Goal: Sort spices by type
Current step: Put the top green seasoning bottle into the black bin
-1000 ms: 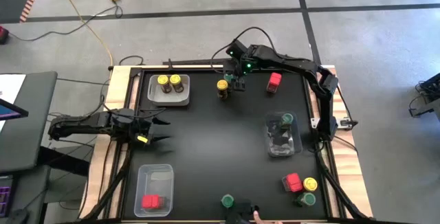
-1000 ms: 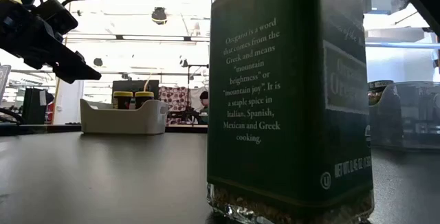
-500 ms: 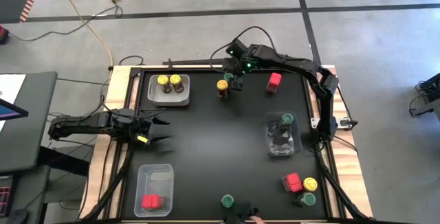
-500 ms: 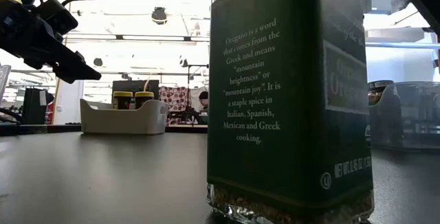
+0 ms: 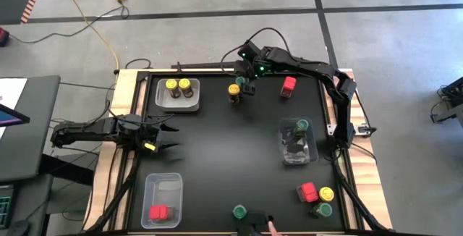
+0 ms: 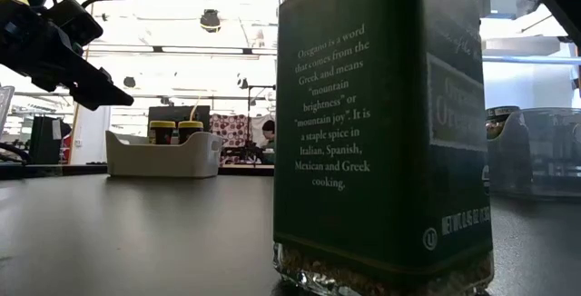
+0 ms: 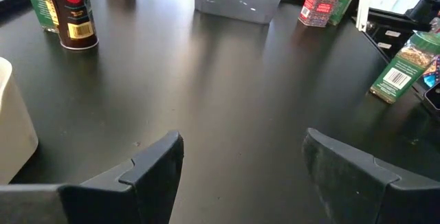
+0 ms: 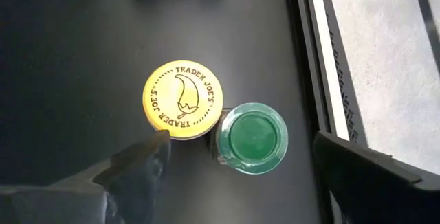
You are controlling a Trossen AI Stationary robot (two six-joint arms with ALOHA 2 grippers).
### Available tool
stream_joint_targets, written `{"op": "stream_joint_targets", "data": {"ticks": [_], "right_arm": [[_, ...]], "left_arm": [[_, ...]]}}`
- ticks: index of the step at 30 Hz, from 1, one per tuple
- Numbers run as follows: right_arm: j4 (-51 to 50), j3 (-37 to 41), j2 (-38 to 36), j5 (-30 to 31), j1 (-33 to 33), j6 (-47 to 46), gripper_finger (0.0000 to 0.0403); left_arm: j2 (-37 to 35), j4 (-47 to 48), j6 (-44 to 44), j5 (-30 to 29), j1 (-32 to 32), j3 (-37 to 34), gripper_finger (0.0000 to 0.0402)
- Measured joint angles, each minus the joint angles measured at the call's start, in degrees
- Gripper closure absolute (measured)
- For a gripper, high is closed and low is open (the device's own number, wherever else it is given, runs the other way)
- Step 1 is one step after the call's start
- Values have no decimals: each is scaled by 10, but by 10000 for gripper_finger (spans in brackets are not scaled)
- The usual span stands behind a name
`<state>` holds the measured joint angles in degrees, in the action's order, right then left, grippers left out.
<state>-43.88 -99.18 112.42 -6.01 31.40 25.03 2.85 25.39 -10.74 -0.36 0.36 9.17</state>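
Seen from above, far left: left gripper [image 5: 168, 138] over the table's [image 5: 217, 156] left edge, jaws parted about halfway with nothing between them, confirmed by the left wrist view [image 7: 240, 155].

Behind it, at the far left corner: white bin [image 5: 160, 100] holding two yellow-lidded jars [image 5: 171, 85] side by side. Shows again in the low view [image 6: 163, 155], beyond the left arm.

At the near left corner: clear bin [image 5: 163, 185] with one red container [image 5: 158, 212] inside.

Toward the middle, at the near edge: lone green-lidded jar [image 5: 239, 211], upright. Fills most of the low view as an oregano jar [image 6: 381, 133].

At the far edge, centre: right gripper [image 5: 247, 85] tilted downward, jaws spread wide and gripping nothing. Directly beneath, in the right wrist view, a green-lidded jar under the gripper [image 8: 251, 136] touching a yellow-lidded jar beside it [image 8: 183, 99]; green one roughly between the fingers [image 8: 137, 165], clear of both.

Just right of that pair: red container at the far edge [image 5: 289, 85], standing alone.

Further right, mid-table: second clear bin [image 5: 286, 153] with a green-lidded jar in the bin [image 5: 302, 125] and dark contents too unclear to name.

Near right corner: cluster of three, a red container in the cluster [image 5: 309, 192], a yellow lid [image 5: 326, 193] and a green lid [image 5: 324, 210], close together.
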Motion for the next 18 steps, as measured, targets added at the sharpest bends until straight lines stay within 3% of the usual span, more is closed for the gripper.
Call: {"op": "stream_joint_targets", "data": {"ticks": [18], "right_arm": [[27,0,32,1,9,58,10]], "left_arm": [[0,0,0,0,0,0,116]]}}
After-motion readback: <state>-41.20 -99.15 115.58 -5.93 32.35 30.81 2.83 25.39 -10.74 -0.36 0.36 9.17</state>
